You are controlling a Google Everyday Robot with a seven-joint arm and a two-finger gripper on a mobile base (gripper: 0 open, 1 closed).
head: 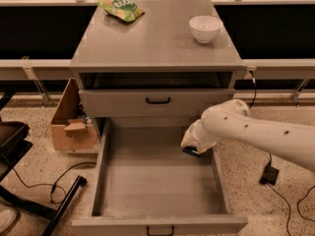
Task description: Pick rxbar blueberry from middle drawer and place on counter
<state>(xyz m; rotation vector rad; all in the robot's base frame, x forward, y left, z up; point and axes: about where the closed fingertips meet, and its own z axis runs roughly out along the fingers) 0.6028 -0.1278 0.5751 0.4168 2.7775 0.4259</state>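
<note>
rxbar blueberry: not clearly visible. A small dark bluish patch [190, 152] sits right under the gripper, low against the drawer's right wall. Cannot tell if it is the bar or part of the gripper.

Gripper [192, 145]: down inside the middle drawer [147, 186], at its right side toward the rear and just beside the right wall. Its state cannot be told, since the yellowish wrist end hides it. The white arm [256, 132] comes in from the right edge of the frame and angles down over the drawer's right rim.

The middle drawer is pulled fully out toward the front, with the grey floor bare where it can be seen. Above it a shallower drawer front [157, 102] with a black handle is closed, with a dark open gap under the top.

Counter [157, 43]: a green snack bag [120, 5] lies at the rear left corner, overhanging the back edge a bit. A white bowl [205, 28] stands upright near the right edge, toward the rear. The two are well apart.

On the floor, an open cardboard box [69, 124] sits just beside the bench's left side. Black cables [44, 181] lie at front left, and a black adapter [269, 173] with a cord is to the right.
</note>
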